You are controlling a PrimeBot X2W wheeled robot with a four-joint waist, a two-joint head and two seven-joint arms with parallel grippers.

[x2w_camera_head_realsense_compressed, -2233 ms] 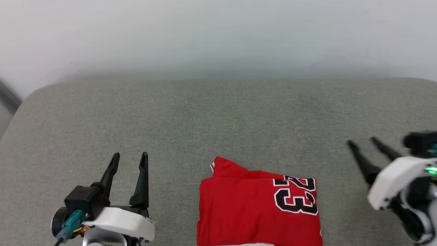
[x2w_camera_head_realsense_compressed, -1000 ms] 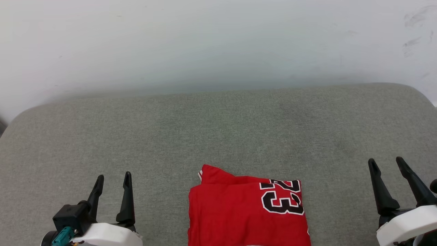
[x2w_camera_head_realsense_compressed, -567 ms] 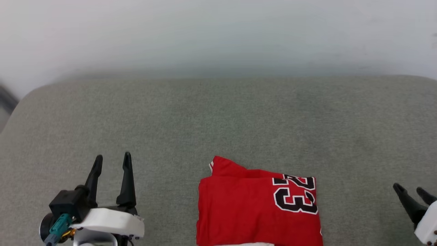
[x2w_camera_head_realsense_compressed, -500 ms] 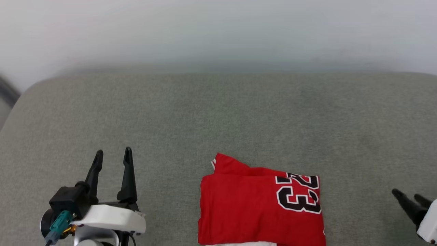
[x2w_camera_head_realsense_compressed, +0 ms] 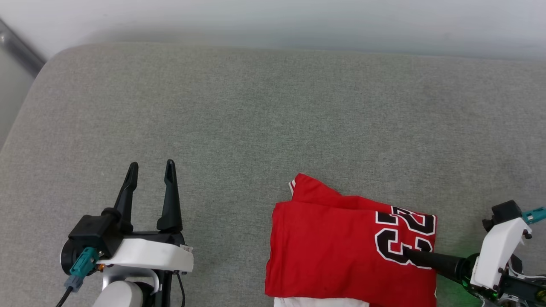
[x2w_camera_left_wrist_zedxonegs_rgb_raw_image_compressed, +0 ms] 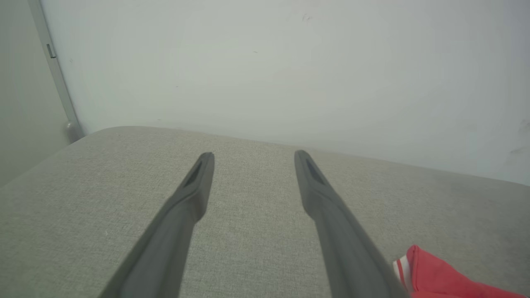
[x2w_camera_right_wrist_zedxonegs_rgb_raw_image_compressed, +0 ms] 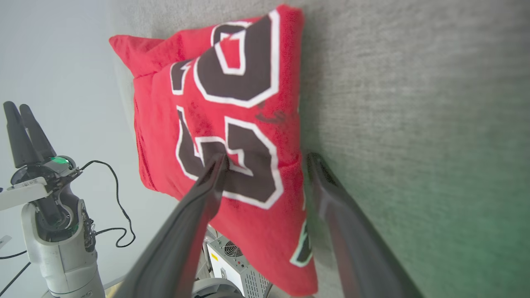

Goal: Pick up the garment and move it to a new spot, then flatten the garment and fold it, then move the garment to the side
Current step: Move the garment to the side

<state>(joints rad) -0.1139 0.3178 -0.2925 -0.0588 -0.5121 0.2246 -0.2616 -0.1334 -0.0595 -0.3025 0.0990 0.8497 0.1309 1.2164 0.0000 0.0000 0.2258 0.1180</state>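
Cropped by head view's bottom edge: near hem of garment (x2w_camera_head_realsense_compressed: pixel 337 247). Cut at left wrist view's lower right: all but a red corner. Partly hidden behind right gripper (x2w_camera_right_wrist_zedxonegs_rgb_raw_image_compressed: pixel 267 158): printed number (x2w_camera_right_wrist_zedxonegs_rgb_raw_image_compressed: pixel 248 74).

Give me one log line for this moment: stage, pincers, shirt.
stage: likely pre-grasp | shirt: folded, on cushion | left pincer: open, apart from shirt | right pincer: open, astride shirt's right edge

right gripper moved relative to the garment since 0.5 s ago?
Yes. Against the garment in the head view, the right gripper has swung in leftward: it was clear off the right edge, now straddles it, open, one finger over the garment.
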